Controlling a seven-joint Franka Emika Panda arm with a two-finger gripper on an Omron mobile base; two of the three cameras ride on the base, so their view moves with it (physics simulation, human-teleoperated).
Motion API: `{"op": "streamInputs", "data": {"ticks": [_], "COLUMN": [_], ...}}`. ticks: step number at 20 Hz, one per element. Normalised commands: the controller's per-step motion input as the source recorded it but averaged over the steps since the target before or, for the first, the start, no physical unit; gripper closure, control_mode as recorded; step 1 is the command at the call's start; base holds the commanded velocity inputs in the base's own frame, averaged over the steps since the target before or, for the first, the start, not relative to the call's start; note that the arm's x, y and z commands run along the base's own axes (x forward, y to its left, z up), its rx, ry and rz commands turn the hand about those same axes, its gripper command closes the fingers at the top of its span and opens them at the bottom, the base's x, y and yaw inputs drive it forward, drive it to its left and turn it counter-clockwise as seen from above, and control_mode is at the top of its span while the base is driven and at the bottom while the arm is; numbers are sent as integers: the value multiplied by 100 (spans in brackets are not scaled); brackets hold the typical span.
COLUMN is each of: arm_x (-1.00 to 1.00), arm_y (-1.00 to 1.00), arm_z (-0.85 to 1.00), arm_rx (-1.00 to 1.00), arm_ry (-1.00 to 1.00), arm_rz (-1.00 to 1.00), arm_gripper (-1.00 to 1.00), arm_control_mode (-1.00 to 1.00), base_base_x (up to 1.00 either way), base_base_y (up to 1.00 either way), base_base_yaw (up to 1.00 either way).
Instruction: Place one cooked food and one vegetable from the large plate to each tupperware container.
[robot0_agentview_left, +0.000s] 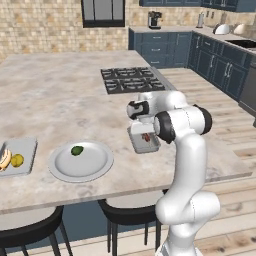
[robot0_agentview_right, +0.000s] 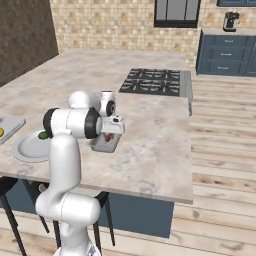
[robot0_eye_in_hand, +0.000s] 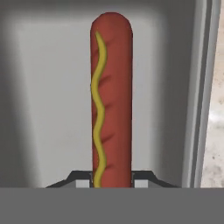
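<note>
Marble island counter (robot0_agentview_left: 60, 95): gripper (robot0_eye_in_hand: 112, 177) clamps a mustard-striped sausage (robot0_eye_in_hand: 111, 96) over the near tupperware tray (robot0_agentview_left: 137, 142). Lower until it rests flat, then release. Green vegetable (robot0_agentview_left: 77, 150) remains on large plate (robot0_agentview_left: 95, 167).

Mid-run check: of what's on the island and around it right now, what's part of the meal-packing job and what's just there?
Job:
large plate, green vegetable on it
right tray, under the hand
sausage, in the shut gripper
left tray, holding a banana-like piece and yellow item

Just there:
cooktop
coffee machine
stools
</note>
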Motion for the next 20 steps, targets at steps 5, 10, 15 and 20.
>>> {"op": "streamInputs", "data": {"ticks": [5,10,15,20], "arm_x": [0,8,16,5], "arm_y": [-20,-1,8,10], "arm_z": [-14,-26,-28,-13], "arm_rx": [0,0,0,0], "arm_ry": [0,0,7,5], "arm_rz": [2,0,0,0], "arm_gripper": [100,100,100,100], "arm_control_mode": [-100,-100,-100,-100], "base_base_x": [0,0,0,0], "base_base_y": [0,0,0,0], "base_base_yaw": [0,0,0,0]}}
